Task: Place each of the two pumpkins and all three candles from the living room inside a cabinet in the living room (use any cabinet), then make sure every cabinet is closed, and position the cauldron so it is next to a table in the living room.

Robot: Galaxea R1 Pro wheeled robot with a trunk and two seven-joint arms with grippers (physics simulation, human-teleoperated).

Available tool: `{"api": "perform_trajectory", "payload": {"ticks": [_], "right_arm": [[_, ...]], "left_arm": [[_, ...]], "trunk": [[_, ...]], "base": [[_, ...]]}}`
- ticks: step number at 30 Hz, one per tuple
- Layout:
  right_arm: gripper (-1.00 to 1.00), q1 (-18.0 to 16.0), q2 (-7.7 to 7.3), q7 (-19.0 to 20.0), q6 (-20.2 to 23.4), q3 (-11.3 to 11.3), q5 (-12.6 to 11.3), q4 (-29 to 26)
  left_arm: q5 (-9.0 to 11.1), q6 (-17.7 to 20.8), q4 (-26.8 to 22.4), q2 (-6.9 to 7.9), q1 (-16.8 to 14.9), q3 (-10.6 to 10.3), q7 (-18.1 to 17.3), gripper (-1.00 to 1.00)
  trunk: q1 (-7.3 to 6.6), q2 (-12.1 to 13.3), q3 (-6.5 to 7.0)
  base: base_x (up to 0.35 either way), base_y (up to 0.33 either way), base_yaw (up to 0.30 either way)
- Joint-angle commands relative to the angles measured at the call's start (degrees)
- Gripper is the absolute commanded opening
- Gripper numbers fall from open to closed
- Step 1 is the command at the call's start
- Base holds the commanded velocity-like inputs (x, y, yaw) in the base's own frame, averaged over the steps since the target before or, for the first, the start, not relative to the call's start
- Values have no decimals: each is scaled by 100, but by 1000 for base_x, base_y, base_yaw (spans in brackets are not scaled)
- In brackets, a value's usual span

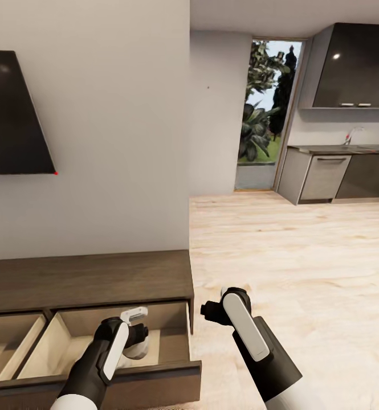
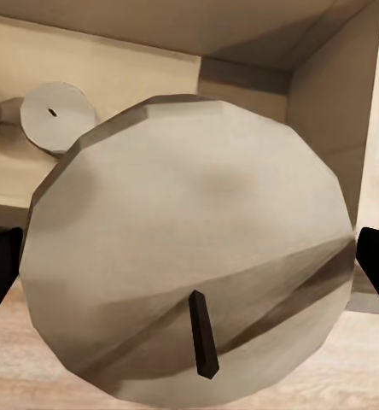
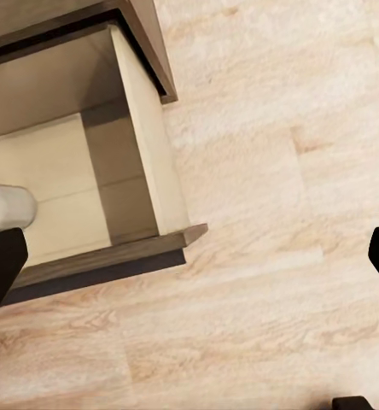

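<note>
- I see the cabinet [image 1: 86, 279] low against the wall under a dark wall screen [image 1: 12, 114], both of its drawers pulled out, pale insides showing.
- My left gripper [image 1: 133, 330] hangs inside the right-hand drawer [image 1: 172, 341], near its front.
- On the left wrist camera a grey-tan candle [image 2: 194, 248] sits between the two dark fingertips [image 2: 376, 265], its black wick pointing at the lens. The jaws look clamped on it, one finger at each side.
- From the head camera the same candle [image 1: 137, 348] shows as a pale patch just under the left gripper, down in the drawer.
- A second candle [image 2: 57, 115] lies further left in the drawer on the left wrist camera, away from the rear wall. A sliver of another pale object shows at the frame edge beside it; I cannot tell what it is.
- My right gripper [image 1: 212, 312] hovers over the wood floor [image 1: 303, 267] just beside the cabinet's right end, holding nothing.
- On the right wrist camera its fingertips [image 3: 2, 265] stand at opposite edges, jaws wide apart, above floor and the drawer's corner [image 3: 168, 243].
- Kitchen units [image 1: 337, 171] and an open doorway [image 1: 269, 114] to greenery lie well beyond.
</note>
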Motion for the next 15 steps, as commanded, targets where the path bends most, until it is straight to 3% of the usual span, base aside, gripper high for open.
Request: {"api": "perform_trajectory", "payload": {"ticks": [1,10,15], "right_arm": [[100,0,0,0,3,0,0,0],[100,0,0,0,1,0,0,0],[100,0,0,0,1,0,-1,0]], "left_arm": [[0,-1,0,0,0,0,0,-100],[0,-2,0,0,0,0,-9,-100],[-6,-29,21,-1,0,-17,-30,-100]], "trunk": [[23,-42,-18],[220,-403,-180],[220,-403,-180]], "base": [[-26,0,0],[-5,0,0],[2,-3,0]]}}
